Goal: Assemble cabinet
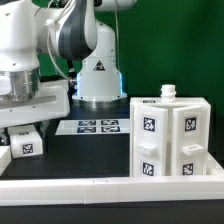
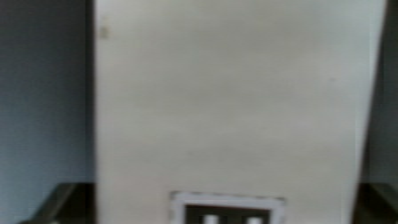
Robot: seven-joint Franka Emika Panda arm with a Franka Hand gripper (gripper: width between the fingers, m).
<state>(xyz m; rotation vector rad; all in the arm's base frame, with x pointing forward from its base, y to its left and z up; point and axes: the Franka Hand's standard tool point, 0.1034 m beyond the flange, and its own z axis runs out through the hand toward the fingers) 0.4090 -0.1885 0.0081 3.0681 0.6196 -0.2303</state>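
The cabinet body (image 1: 170, 135), a white box with black-and-white tags and a small knob on top, stands on the exterior view's right. My gripper (image 1: 22, 122) is low at that view's left, over a separate white tagged panel (image 1: 26, 143) on the black table. In the wrist view this panel (image 2: 231, 100) fills most of the frame, with one tag at its near end. My gripper (image 2: 228, 208) has a dark finger against each long edge of the panel, and it is closing on it.
The marker board (image 1: 95, 126) lies flat on the table in front of the arm's base. A low white rail (image 1: 100, 186) runs along the table's front edge and up the left side. A green wall stands behind.
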